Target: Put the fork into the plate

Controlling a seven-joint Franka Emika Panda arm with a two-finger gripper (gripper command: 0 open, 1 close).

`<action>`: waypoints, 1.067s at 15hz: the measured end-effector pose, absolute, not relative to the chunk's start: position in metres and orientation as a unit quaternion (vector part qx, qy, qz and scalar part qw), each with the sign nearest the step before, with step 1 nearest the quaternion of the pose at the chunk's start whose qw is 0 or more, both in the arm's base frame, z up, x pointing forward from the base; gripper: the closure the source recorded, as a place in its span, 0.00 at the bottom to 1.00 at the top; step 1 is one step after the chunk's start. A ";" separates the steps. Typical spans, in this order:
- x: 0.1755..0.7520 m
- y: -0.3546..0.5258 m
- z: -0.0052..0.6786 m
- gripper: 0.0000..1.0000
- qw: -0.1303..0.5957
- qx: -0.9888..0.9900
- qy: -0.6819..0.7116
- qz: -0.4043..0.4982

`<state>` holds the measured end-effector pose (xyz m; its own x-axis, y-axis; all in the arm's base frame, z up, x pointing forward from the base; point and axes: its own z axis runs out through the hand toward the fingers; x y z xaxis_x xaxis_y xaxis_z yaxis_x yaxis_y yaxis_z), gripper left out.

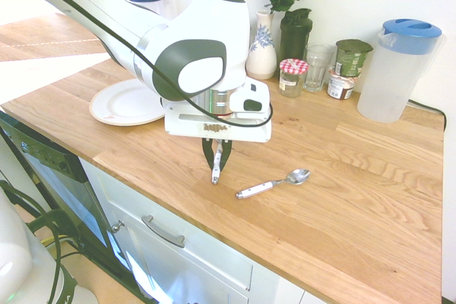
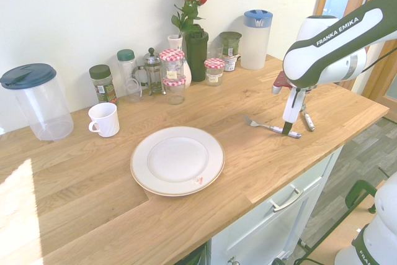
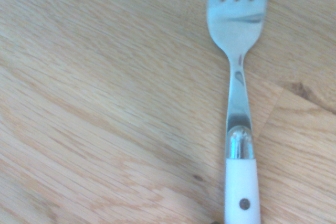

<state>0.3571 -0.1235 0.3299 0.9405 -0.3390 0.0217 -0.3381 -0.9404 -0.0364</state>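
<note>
The fork [image 2: 268, 127] lies flat on the wooden counter, silver tines pointing toward the plate and white handle toward the arm. My gripper [image 1: 216, 160] stands straight down over it, its dark fingers closing on the white handle [image 1: 216, 171]. From the other side the gripper [image 2: 287, 130] meets the handle near its middle. The wrist view shows the fork [image 3: 239, 108] close up on the wood, tines and neck in sight. The round white plate [image 2: 139, 175] sits empty further along the counter; in the first exterior view the plate [image 1: 107, 108] is partly behind the arm.
A white-handled spoon [image 1: 274, 183] lies just beside the fork, near the front edge. Along the wall stand jars, a glass, a vase with roses [image 1: 262, 51] and a clear pitcher [image 1: 395, 69]. A white mug [image 2: 103, 119] and a second pitcher [image 2: 38, 100] stand beyond the plate.
</note>
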 end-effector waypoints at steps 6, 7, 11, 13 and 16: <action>0.358 -0.124 0.331 1.00 0.017 -0.981 0.191 -0.020; 0.360 -0.122 0.332 1.00 0.019 -0.979 0.200 -0.026; 0.372 -0.105 0.337 1.00 0.033 -0.970 0.235 -0.055; 0.376 -0.098 0.339 1.00 0.041 -0.966 0.249 -0.065; 0.395 -0.077 0.358 1.00 0.053 -0.963 0.248 -0.090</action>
<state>0.3951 -0.0771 0.3584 0.8610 -0.4870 0.1464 -0.4678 -0.8715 -0.1474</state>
